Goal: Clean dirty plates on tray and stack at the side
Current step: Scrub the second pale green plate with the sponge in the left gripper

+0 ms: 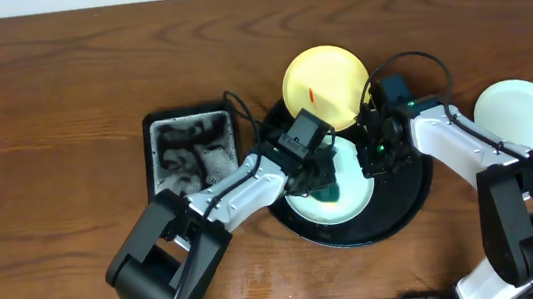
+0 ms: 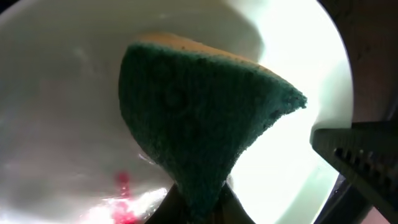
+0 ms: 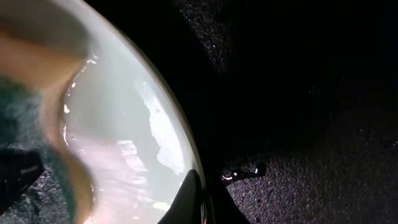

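A mint-green plate (image 1: 351, 200) lies on the round black tray (image 1: 408, 199). My left gripper (image 1: 322, 175) is shut on a green sponge (image 2: 199, 118) and presses it on this plate (image 2: 74, 93); a red smear (image 2: 124, 183) shows next to the sponge. My right gripper (image 1: 378, 157) is shut on the plate's right rim (image 3: 163, 118), one finger inside and one outside (image 3: 200, 199). A pale yellow plate (image 1: 325, 84) with a red smear rests at the tray's far rim. A pale mint plate (image 1: 519, 116) sits on the table at the right.
A rectangular black tray (image 1: 191, 148) with wet residue stands left of the round tray, close to my left arm. The round tray's black floor (image 3: 311, 124) shows beside the held plate. Bare wooden table (image 1: 41, 115) surrounds everything.
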Controlling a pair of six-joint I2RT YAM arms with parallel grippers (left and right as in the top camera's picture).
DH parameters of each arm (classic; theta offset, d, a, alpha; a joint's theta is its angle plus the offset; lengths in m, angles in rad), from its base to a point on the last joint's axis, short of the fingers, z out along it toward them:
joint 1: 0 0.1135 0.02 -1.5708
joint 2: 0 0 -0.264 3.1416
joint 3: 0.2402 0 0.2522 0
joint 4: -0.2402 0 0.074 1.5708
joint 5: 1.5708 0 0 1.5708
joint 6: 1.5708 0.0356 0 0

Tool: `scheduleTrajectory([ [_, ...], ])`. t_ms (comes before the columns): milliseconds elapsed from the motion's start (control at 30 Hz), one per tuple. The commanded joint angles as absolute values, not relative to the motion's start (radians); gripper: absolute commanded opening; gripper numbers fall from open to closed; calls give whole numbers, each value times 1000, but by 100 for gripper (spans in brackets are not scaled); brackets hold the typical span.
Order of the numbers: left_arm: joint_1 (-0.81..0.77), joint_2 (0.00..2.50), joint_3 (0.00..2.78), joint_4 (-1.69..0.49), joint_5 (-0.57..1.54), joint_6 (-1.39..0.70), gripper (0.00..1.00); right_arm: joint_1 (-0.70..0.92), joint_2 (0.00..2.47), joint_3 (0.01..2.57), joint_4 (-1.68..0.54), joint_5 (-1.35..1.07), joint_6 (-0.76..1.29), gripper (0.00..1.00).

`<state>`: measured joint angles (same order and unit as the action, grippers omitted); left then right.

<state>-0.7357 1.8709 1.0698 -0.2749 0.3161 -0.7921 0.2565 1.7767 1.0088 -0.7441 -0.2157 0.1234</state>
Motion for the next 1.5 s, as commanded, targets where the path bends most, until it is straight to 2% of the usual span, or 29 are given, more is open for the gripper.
scheduleTrajectory([
  [0,-729,1957,1065,-348,276,-818,8,270,1801,999,-757,-229,126,1],
  [200,-678,1950,1114,-662,-52,-817,7,270,1801,999,-761,-205,126,1],
  [433,-664,1950,1180,-795,-208,-794,8,270,1801,999,-767,-184,126,1],
  [567,-665,1951,1181,-733,-154,-783,7,270,1801,999,-767,-184,126,1],
  [667,-666,1954,1181,-643,25,-783,8,270,1801,999,-768,-184,126,1],
  [700,-672,1956,1181,-582,153,-783,7,270,1801,999,-769,-184,126,1],
  [833,-706,1956,1181,-486,315,-783,7,270,1801,999,-768,-184,126,1],
  [1100,-772,1957,1181,-374,332,-784,8,270,1801,999,-768,-184,126,1],
  [1467,-771,1975,1179,-401,355,-779,8,270,1801,999,-770,-184,126,1],
])
